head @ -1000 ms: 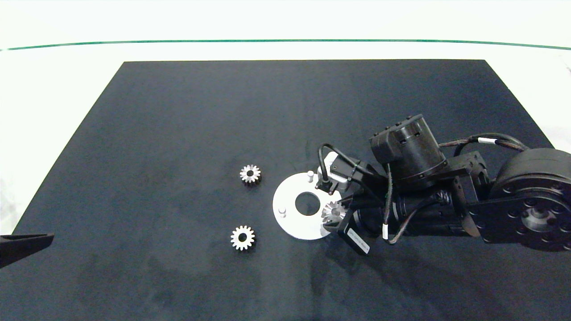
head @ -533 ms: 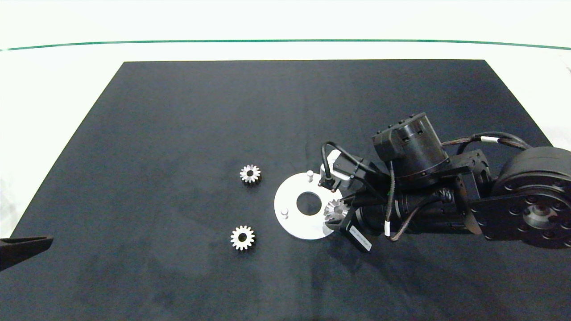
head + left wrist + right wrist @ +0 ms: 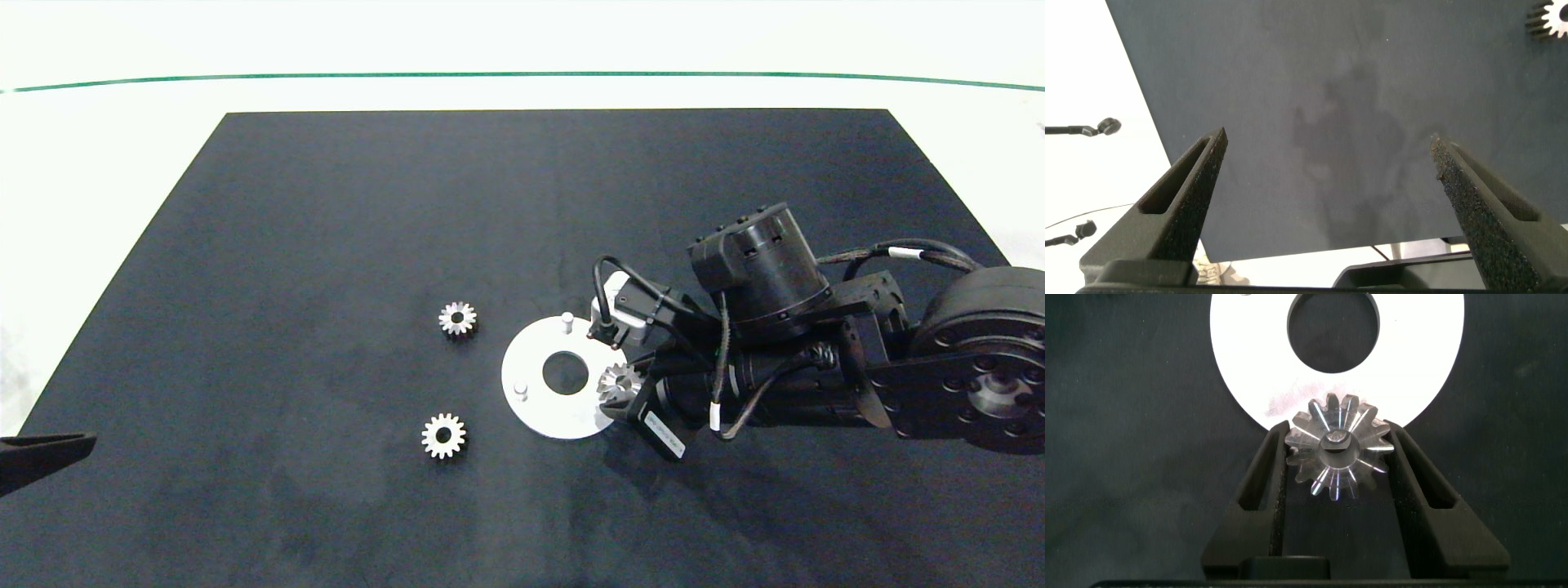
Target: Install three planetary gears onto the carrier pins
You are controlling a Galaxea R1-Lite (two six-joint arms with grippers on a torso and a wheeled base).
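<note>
1. So the right gripper (image 3: 1335,469) has its fingers clamped on one gear (image 3: 1333,453), holding it over the edge of the white disc (image 3: 535,359) on the side where the right arm comes in. In the right wrist view there's something round and grey sitting in the gear's centre hole, which looks to me like the pin poking through, but I can't tell if the gear is fully seated.
2. The other two carrier pins (image 3: 566,319) on the disc are bare, one on its far edge and one on the edge facing the loose gears.
3. Two more gears (image 3: 457,318) lie flat on the black mat (image 3: 326,245), a short way off the disc on the side away from the right arm.
4. The left gripper (image 3: 1327,163) is parked well away from the disc at the mat's edge, fingers spread wide, nothing in them.
5. What could go wrong, I'd say: if the gear is cocked on the pin, letting go could leave it jammed or tipped. Pulling back sideways could also drag the light disc and shift the pins.
</note>
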